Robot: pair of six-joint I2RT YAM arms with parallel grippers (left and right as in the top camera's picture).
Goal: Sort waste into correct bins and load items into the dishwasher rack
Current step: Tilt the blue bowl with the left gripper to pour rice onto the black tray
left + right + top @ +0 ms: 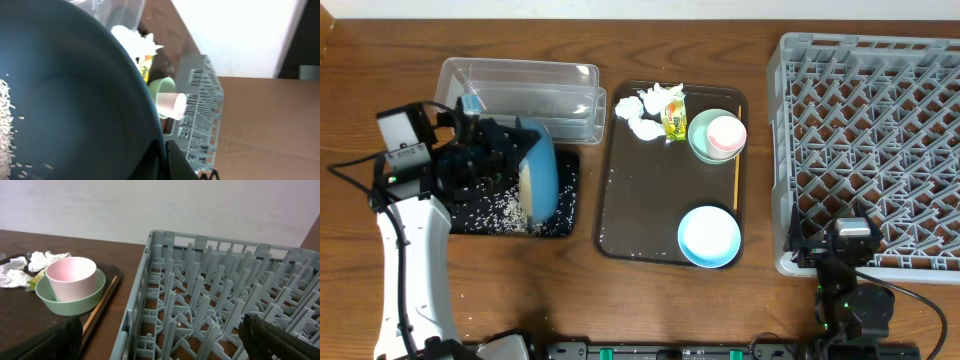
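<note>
Left gripper [510,152]: clamped on the rim of the dark-blue bowl [544,172]; one finger [175,161] shows against the rim in the wrist view.
Dark-blue bowl: tipped up on edge, mouth turned left toward the arm, held over the right half of the black tray [566,216].
Rice [498,207]: strewn over the black tray below and left of the bowl. More clings inside the bowl at its low side. A few stray grains on the table near the tray.
Black tray: flat on the table, just in front of the tub [520,70].
Tub: clear, behind the black tray and close to it; whether touching, cannot tell.
Brown tray [640,200]: just right of the black tray, between it and the rack [880,120].
Tissues [645,108]: crumpled, in the back-left part of the brown tray.
Wrapper [674,120]: against the tissues' right side, just left of the mint bowl [698,142].
Mint bowl: upright, back-right on the brown tray.
Pink cup [726,135]: upright inside the mint bowl.
Stick [736,172]: lying along the brown tray's right rim, running front to back from beside the mint bowl.
Light-blue bowl [709,237]: upright, front-right corner of the brown tray.
Right gripper [850,238]: jaws spread wide, nothing between them, at the rack's front wall.
Rack: on the table right of the brown tray, lattice floor bare where seen.
</note>
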